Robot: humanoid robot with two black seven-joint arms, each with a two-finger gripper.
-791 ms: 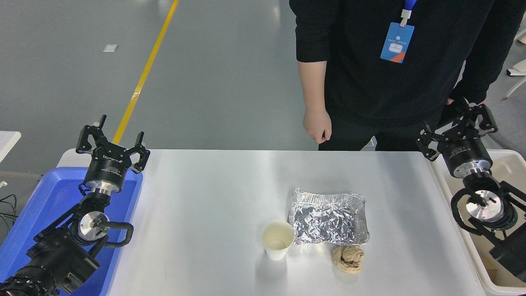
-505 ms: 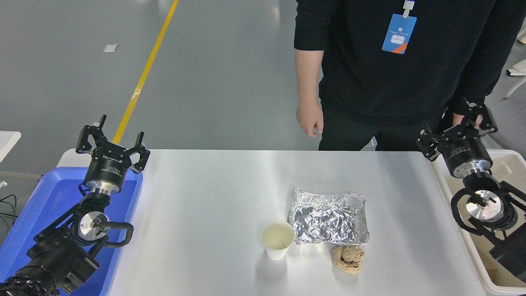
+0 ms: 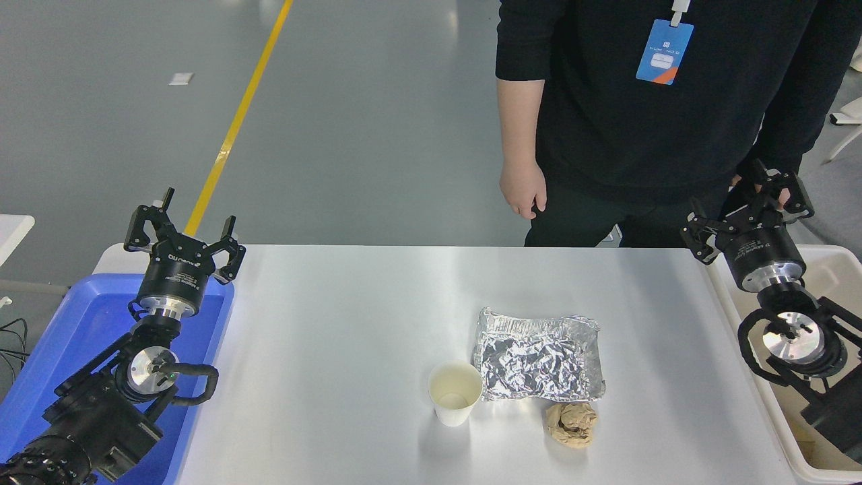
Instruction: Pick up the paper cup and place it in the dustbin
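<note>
— Entry one, changes. What has moved?

— Almost nothing of mine. My right fingers (image 3: 746, 206) hang over the far right corner of the worktop (image 3: 350, 316), spread wide and holding nothing, as in the earlier views bar a slight drift. My left fingers (image 3: 183, 225) are parked at the far left, above the blue bin (image 3: 81, 323), also spread and empty. Only the person (image 3: 646, 114) at the far side has shifted: body a little to the right, hand (image 3: 522, 188) now hanging beside the hip.

— Meaning for the task?

— By my judgement, the pick has not begun. The paper cup (image 3: 455, 393) stands upright and untouched near the front middle of the worktop, well apart from both sets of fingers.

— Entry two, materials and shapes.

— Paper cup: white, tapered, rolled rim, cream inside, mouth up; thin wall, likely to dent under a hard squeeze. Foil tray (image 3: 537, 356): crinkled silver, roughly rectangular, just beside the cup on its right, perhaps touching it. Paper ball (image 3: 571, 423): brown, crumpled, in front of the tray. Worktop: smooth, white, faintly glossy. Cream bin (image 3: 754, 377): hard-walled, at the right edge under my right arm, probably the nearer drop point.
</note>
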